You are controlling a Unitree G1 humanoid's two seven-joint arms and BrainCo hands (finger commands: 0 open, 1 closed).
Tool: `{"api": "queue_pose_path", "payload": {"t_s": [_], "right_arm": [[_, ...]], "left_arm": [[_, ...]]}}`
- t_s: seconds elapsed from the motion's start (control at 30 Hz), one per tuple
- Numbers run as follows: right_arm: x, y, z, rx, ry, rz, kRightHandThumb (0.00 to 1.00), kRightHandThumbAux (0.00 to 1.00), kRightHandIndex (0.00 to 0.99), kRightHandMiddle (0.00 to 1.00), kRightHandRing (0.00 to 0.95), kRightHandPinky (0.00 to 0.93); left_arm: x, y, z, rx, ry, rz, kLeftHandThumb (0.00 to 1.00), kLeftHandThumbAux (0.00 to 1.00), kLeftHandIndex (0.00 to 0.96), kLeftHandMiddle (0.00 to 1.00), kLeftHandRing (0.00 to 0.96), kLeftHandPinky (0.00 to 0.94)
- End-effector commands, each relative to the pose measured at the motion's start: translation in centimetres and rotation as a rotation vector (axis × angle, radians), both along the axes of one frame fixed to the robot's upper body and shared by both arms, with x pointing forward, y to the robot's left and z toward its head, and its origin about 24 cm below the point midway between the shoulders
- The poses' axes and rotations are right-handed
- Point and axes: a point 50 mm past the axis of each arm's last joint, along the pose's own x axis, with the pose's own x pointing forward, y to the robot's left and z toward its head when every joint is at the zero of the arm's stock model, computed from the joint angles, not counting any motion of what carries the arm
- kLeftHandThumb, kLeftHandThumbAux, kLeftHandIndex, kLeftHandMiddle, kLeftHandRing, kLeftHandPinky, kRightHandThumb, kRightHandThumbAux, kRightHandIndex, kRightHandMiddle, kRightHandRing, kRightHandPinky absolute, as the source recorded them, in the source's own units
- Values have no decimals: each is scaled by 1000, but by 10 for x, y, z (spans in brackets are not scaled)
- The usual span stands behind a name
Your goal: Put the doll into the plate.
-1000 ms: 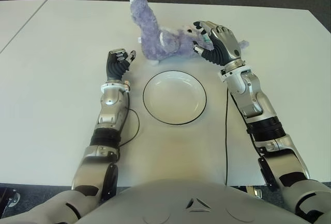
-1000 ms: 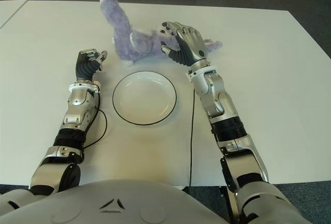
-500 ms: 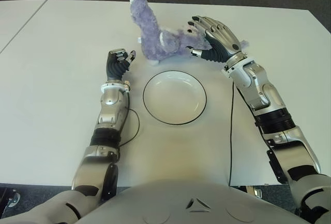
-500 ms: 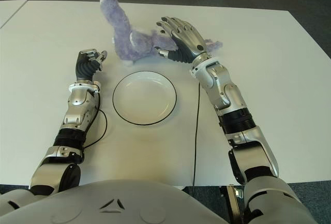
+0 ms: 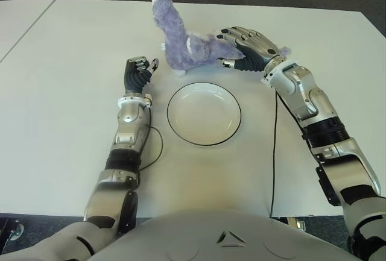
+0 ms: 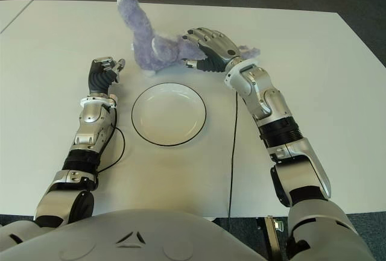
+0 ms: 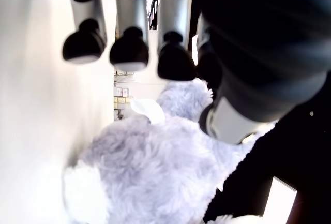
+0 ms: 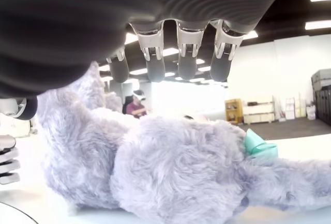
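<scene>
The doll (image 5: 190, 49) is a purple plush lying on the white table (image 5: 72, 68) just beyond the plate, with one long fuzzy part sticking up. The plate (image 5: 204, 116) is white with a dark rim and holds nothing. My right hand (image 5: 240, 45) hovers palm-down over the doll's right end, open. In the right wrist view its fingers (image 8: 186, 53) stretch out above the fur (image 8: 176, 177) without closing on it. My left hand (image 5: 138, 73) shows left of the plate, its fingers curled on nothing, and the doll (image 7: 155, 167) lies beyond it.
A black cable (image 5: 272, 152) runs along the table beside my right arm, and another loops by my left forearm (image 5: 158, 143). A second table (image 5: 18, 20) stands at the far left. Dark floor lies past the table's far edge.
My right hand has turned flatter and reached farther over the doll while its forearm swung out to the right. The doll, the plate and my left hand have not moved.
</scene>
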Motion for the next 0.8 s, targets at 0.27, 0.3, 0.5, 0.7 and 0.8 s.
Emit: {"api": "queue_pose_path", "payload": {"t_s": [0.27, 0.3, 0.5, 0.7, 0.8], "right_arm": [[12, -3, -1, -60, 34, -40, 437, 163, 0, 0, 0, 0], [13, -3, -1, -61, 35, -42, 438, 164, 0, 0, 0, 0], [22, -4, -2, -74, 54, -51, 443, 174, 0, 0, 0, 0], [33, -7, -5, -103, 94, -65, 444, 183, 0, 0, 0, 0], [37, -8, -6, -116, 104, -67, 444, 183, 0, 0, 0, 0]], "left_arm": [[-29, -2, -48, -39, 185, 20, 383, 788, 781, 841, 844, 814], [-29, -2, -48, -39, 185, 21, 384, 788, 782, 841, 844, 814], [-29, -2, -47, -42, 183, 27, 391, 785, 783, 842, 846, 820], [-29, -1, -47, -46, 183, 39, 392, 782, 783, 842, 847, 815], [-30, -1, -48, -47, 182, 44, 393, 779, 783, 841, 847, 817]]}}
